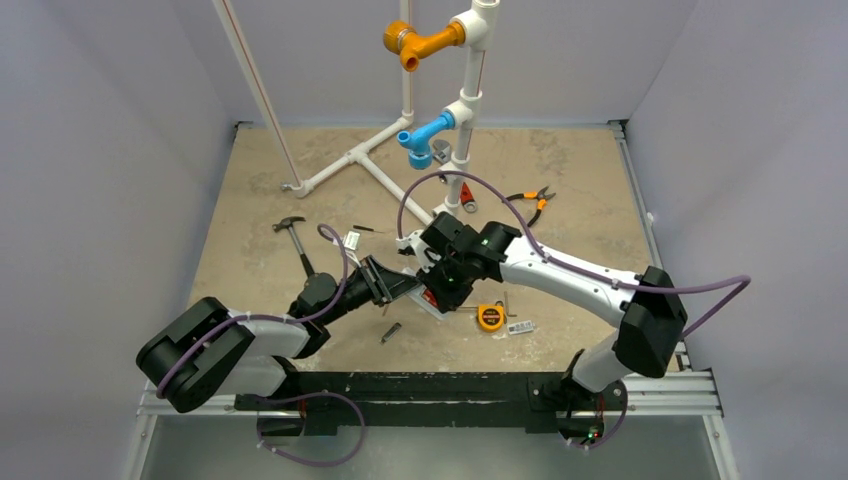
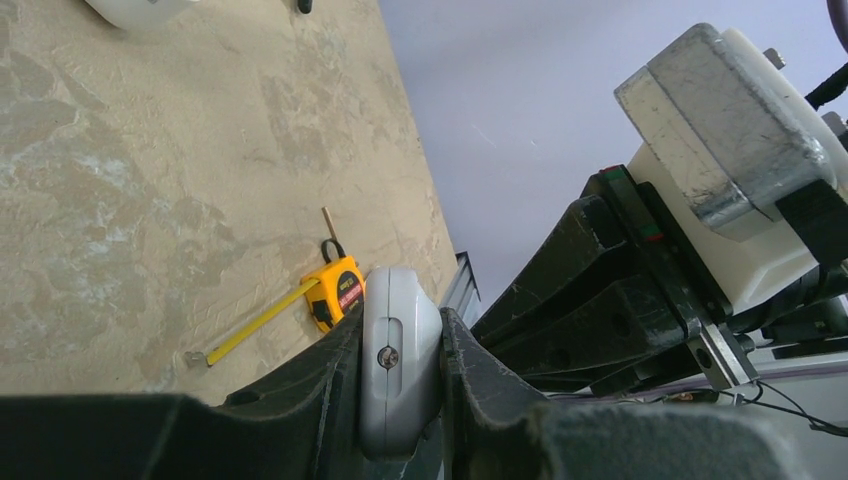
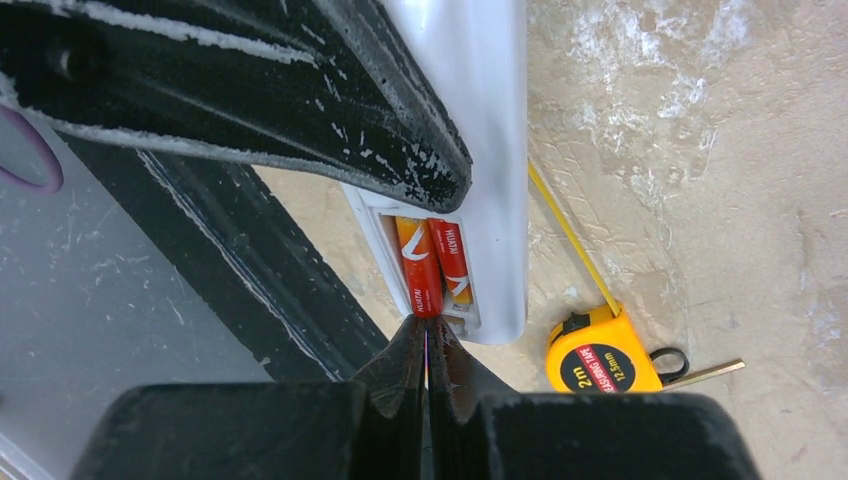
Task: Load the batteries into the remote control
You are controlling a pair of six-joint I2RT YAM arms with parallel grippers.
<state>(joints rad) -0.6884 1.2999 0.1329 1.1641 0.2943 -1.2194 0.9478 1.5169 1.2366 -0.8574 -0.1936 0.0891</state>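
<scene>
The right gripper (image 3: 425, 338) sat nearest the lens. Its two fingers were pressed together with nothing between them, and the joined tips touched the near end of one of the batteries (image 3: 418, 270). That cell lay in the open bay in the back of the remote control (image 3: 490, 150), side by side with the second cell (image 3: 452, 258). The left gripper (image 2: 401, 345) pinched the remote by its front and back faces and appeared to hold it up off the table (image 3: 700, 150). Further out on the table lay a yellow-orange tape measure (image 3: 600, 362) with its blade partly drawn out. The loading looked nearly finished: both cells were in the bay, and what seemed left was to press the touched one fully home. No bay cover showed in any view.
</scene>
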